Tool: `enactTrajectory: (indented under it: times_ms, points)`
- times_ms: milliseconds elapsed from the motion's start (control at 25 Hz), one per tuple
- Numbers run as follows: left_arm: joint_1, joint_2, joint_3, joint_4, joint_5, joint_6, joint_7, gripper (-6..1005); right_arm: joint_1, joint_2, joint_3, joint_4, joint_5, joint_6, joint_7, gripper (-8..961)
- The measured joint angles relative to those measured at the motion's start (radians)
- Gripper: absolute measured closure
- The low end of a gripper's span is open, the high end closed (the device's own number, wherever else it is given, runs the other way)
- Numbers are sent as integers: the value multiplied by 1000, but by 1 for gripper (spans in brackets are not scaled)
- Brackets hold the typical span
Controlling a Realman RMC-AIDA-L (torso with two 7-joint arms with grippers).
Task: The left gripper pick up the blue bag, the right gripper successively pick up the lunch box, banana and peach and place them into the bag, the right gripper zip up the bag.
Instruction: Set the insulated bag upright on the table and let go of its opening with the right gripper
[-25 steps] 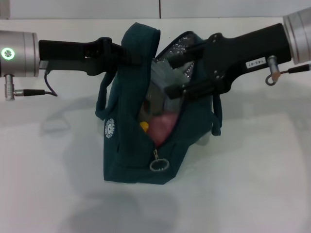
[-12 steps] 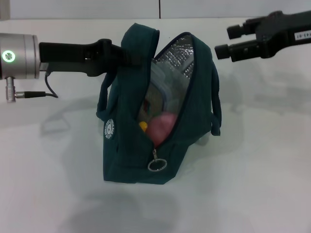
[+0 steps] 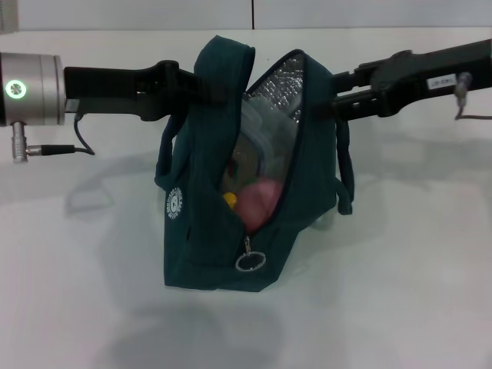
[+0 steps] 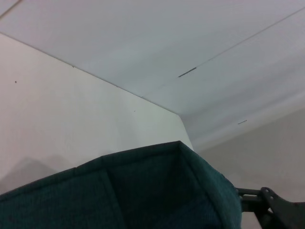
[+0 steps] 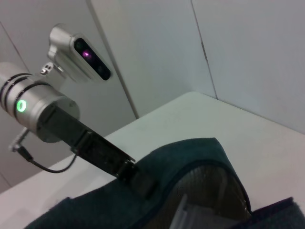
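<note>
Blue bag (image 3: pixel 207 254) upright on the worktop (image 3: pixel 400 292), left gripper (image 3: pixel 201 91) grasping its upper edge, right gripper (image 3: pixel 338 96) at its other side, grip unclear, peach (image 3: pixel 257 201) inside

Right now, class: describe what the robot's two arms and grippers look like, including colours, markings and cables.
The left gripper is a black bar-shaped claw on a silver-white cylindrical arm with a glowing green ring light and a thin dark cable with a metal plug. The right gripper is also black and carries a small white printed label; a thin cable hangs near it.
</note>
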Motion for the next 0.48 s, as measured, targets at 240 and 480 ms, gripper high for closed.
enactTrajectory:
  times_ms: [240,480]
  points:
    - [-2,3,0,0,-1,0,1,952,8,-5,-117,-22,-54,70,73,226]
    - [-2,5,0,0,-1,-2,5,952,12,-7,-137,-93,-129,70,108,186]
